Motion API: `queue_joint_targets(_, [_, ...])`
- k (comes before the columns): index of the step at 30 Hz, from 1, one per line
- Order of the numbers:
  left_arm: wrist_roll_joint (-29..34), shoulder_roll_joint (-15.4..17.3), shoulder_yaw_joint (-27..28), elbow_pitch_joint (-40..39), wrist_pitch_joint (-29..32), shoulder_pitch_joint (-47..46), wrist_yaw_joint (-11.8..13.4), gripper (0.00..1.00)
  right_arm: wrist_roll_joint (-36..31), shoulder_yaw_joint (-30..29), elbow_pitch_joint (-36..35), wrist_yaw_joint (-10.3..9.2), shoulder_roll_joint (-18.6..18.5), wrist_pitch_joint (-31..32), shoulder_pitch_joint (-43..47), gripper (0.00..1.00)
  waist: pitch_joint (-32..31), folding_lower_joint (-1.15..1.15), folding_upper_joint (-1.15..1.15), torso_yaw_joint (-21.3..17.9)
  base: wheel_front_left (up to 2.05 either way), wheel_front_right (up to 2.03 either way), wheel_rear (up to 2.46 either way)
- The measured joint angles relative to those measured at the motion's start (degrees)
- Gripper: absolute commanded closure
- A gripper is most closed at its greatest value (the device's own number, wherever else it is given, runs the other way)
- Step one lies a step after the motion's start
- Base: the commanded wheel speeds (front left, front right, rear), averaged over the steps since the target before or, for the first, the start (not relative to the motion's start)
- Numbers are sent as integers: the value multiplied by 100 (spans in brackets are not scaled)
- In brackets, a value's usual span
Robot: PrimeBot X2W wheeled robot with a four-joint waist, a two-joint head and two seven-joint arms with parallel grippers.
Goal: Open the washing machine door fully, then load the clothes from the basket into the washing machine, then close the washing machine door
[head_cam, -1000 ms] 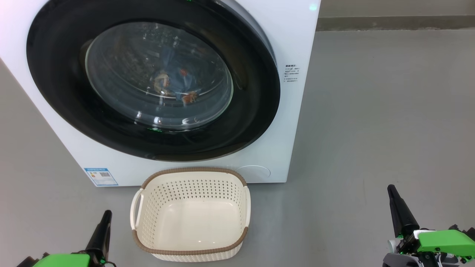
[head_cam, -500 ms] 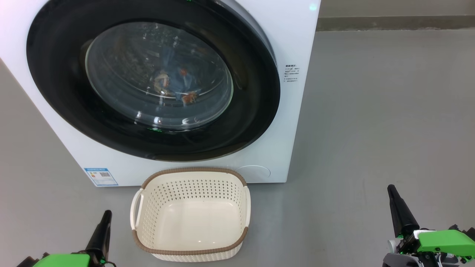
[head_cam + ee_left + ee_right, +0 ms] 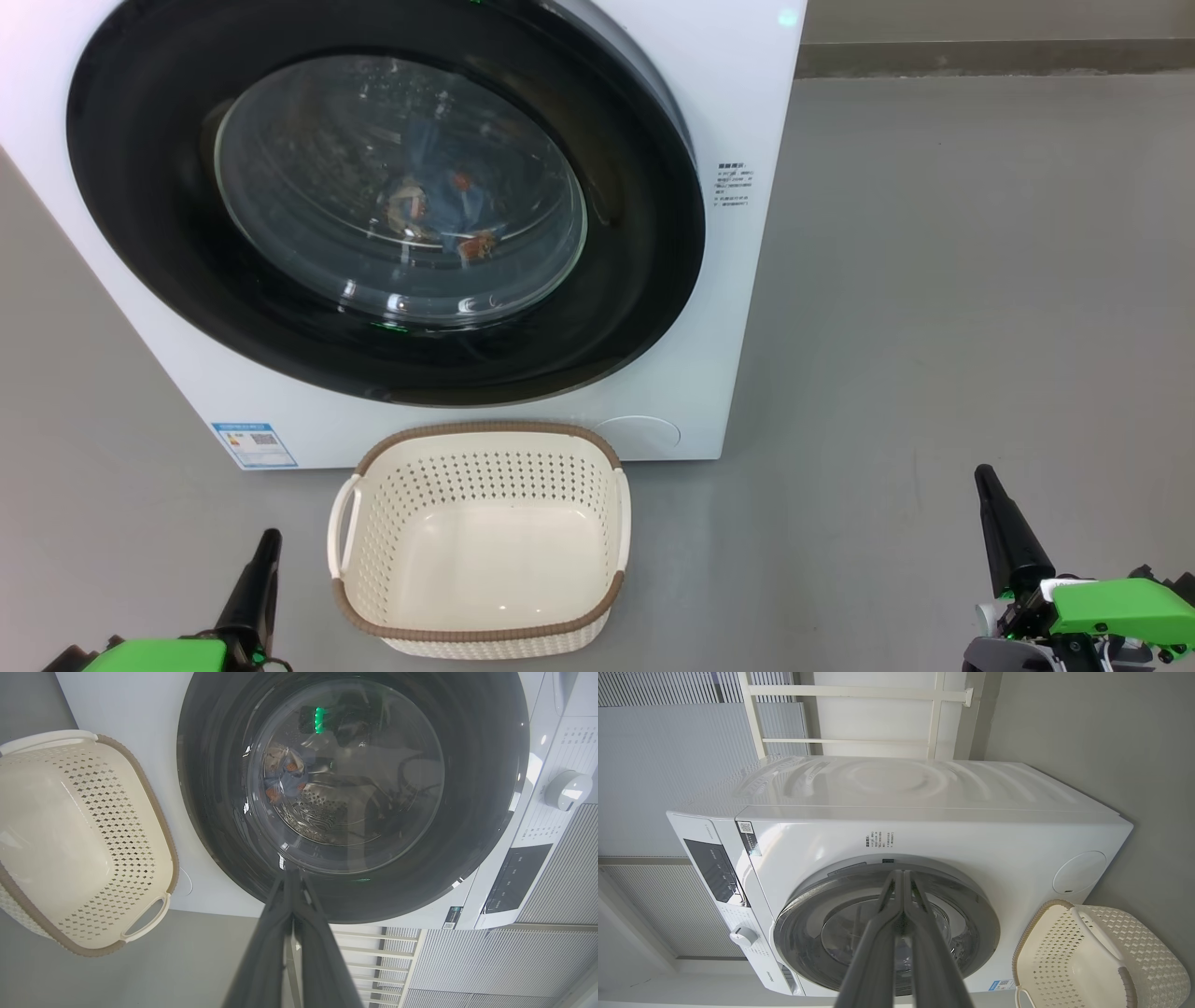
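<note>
Washing machine door [image 3: 392, 196]: closed flat against the white front of the washing machine [image 3: 738, 112], black rim seated all the way round as far as visible. Clothes [image 3: 448, 210]: inside the drum, blue fabric with orange print glimpsed through the door's glass. Basket [image 3: 485, 431]: empty, standing on the grey floor [image 3: 934, 280] just in front of the washing machine, below the door. Left gripper [image 3: 269, 546]: held up at about the height of the door, jaws pressed together on nothing. Right gripper [image 3: 988, 490]: well apart to the right over bare floor, jaws likewise pressed together, nothing between them. By the look of it, all three steps done: opening, loading, closing. Nothing apparent left to do, save confirming the latch, impossible to judge from here.
</note>
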Motion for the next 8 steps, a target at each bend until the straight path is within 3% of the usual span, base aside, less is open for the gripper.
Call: queue_joint_targets(8, [0,0,0,0,0,0,0,100,0,0,0,0,0,0,0,100,0,0,0,0,0,0,0])
